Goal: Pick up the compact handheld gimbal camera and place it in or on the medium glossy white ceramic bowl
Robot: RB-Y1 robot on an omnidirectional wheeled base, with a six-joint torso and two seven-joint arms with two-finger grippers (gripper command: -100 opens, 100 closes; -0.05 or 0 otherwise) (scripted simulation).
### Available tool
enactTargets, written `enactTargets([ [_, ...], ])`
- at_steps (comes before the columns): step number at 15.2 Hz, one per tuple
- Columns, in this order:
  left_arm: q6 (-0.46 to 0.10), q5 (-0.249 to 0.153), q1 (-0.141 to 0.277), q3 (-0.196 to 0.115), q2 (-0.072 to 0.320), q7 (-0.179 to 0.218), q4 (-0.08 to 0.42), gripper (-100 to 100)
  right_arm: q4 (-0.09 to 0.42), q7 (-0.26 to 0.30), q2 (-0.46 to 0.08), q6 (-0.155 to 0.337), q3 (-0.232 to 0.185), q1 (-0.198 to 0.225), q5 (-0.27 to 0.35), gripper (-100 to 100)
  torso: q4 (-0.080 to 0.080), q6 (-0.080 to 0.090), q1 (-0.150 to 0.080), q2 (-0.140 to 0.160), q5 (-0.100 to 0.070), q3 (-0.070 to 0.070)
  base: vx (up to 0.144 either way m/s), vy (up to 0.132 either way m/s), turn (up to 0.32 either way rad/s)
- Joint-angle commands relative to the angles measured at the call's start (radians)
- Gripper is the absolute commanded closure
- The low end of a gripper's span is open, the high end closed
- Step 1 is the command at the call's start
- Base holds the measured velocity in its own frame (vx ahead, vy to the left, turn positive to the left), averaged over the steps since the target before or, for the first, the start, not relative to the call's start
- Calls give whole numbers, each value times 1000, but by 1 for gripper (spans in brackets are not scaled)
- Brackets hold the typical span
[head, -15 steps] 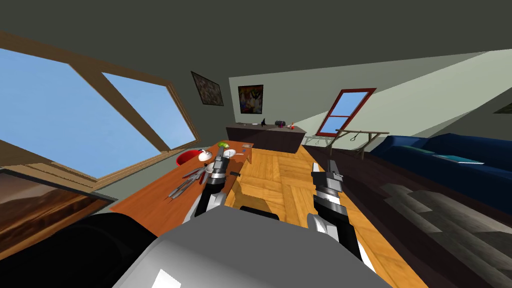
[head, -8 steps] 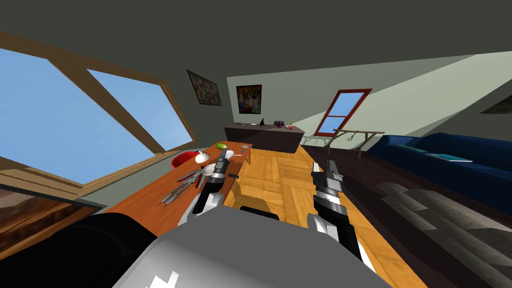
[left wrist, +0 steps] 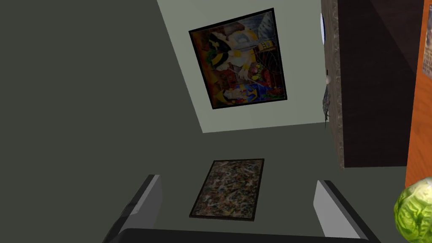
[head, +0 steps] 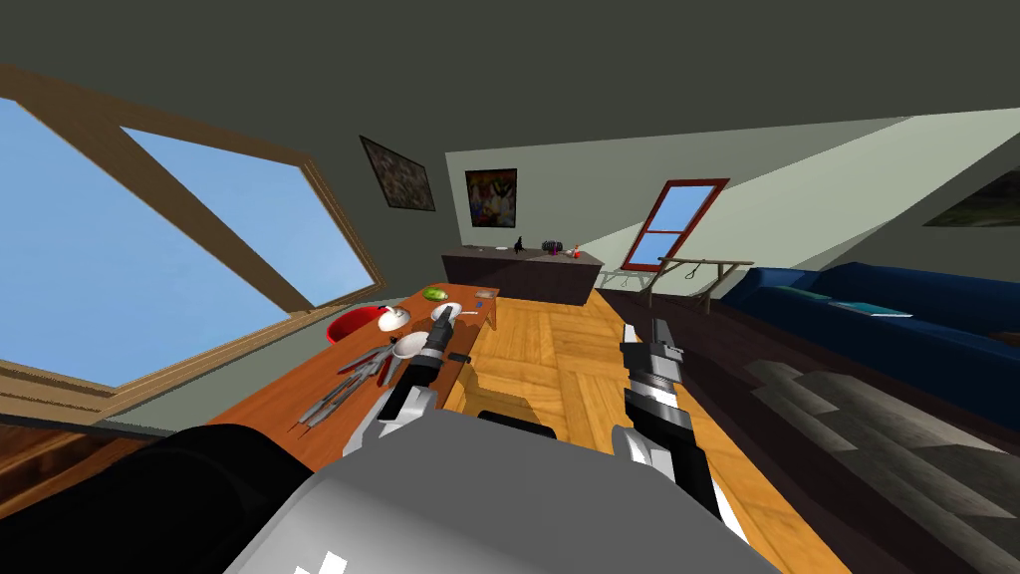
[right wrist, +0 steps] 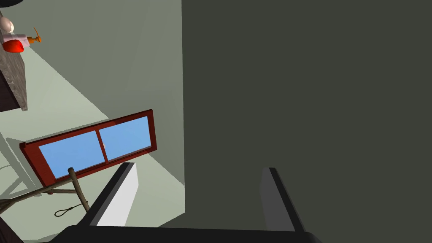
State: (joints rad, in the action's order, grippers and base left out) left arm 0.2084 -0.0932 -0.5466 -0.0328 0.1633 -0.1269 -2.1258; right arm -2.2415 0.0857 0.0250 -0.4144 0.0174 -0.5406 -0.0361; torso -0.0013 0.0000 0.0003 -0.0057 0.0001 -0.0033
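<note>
The left gripper (head: pixel 445 319) hangs over the orange table (head: pixel 269 409), its fingers apart and holding nothing. A white bowl (head: pixel 408 346) sits just beside it at eight o'clock, and a green cabbage (head: pixel 434 293) lies near at twelve. The gimbal camera is too small to pick out among the table's things. At three o'clock, the right gripper (head: pixel 644 334), fingers also spread, hangs over the wood floor (head: pixel 558 349).
</note>
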Motion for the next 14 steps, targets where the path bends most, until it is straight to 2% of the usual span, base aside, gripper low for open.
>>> enactTargets([
  [1,-43,-4,-2,-2,1,-6,-6,-100,0,0,0,0,0,0,0,0,0,0,0,0,0,0,52,1,-12],
  [2,-67,-19,-6,-14,12,-14,9,-100,0,0,0,0,0,0,0,0,0,0,0,1,0,0,57,5,-49],
  [4,-94,-19,-6,-14,12,-14,9,-100,0,0,0,0,0,0,0,0,0,0,0,1,0,1,51,4,-35],
  [7,-170,-50,-15,-38,32,-30,40,-100,0,0,0,0,0,0,0,0,0,0,0,1,0,1,62,-1,-57],
  [9,-201,-50,-15,-38,32,-30,40,-100,0,0,0,0,0,0,0,0,0,0,0,0,0,0,68,6,-40],
  [10,-234,-66,-20,-50,41,-38,56,-100,0,0,0,0,0,0,0,0,0,0,0,1,0,0,71,5,-50],
  [13,-256,-66,-20,-50,41,-38,56,-100,0,0,0,0,0,0,0,0,0,0,0,1,0,0,51,-1,-23],
  [14,-293,-83,-25,-63,48,-47,72,-100,0,0,0,0,0,0,0,0,0,0,0,2,0,1,49,5,-41],
])
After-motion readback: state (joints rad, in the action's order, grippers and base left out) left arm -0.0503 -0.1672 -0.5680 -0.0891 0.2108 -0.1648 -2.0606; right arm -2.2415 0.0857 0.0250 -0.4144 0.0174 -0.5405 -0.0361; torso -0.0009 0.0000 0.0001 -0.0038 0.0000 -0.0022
